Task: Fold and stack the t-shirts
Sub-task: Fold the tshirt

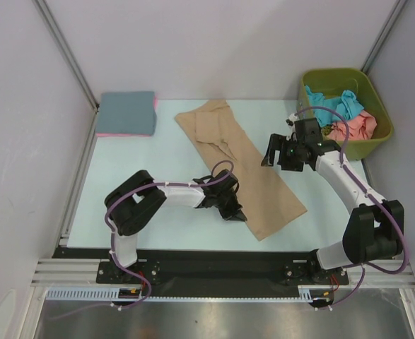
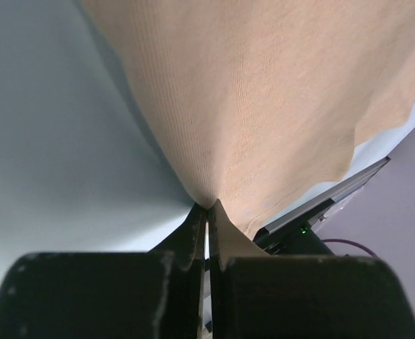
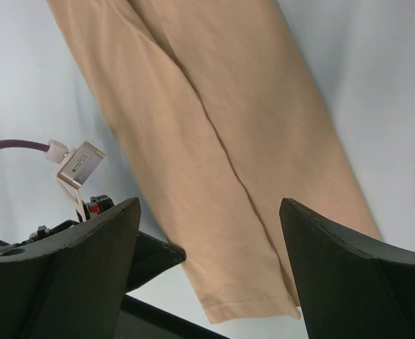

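Tan shirt (image 1: 244, 164) (image 2: 264, 92) (image 3: 214, 106) flat on table (image 1: 136, 169), lengthwise-folded into one narrow strip. Long axis diagonal: far end toward the far left, near end toward the near right. Left gripper (image 1: 237, 213) (image 2: 207, 206) at the near end, on the strip's left edge, jaws pressed tight together on a pinch of cloth that tents up from the tips. Right gripper (image 1: 281, 159) (image 3: 208, 205) beside the strip's right edge, about midway along, jaws spread wide, nothing held, cloth visible below between the fingers. Left arm clearly nearer the near hem; right arm nearer the middle and the near right corner. Judged next: lift of the near end up along the axis toward the far end, likely needing a matching right-side grip to keep the hem square. Cloth fine-ribbed, matte, limp; one crease line down the length, wrinkles bunched at the far end. Blue shirt (image 1: 127, 109) folded at far left; others loose in bin (image 1: 332, 72).
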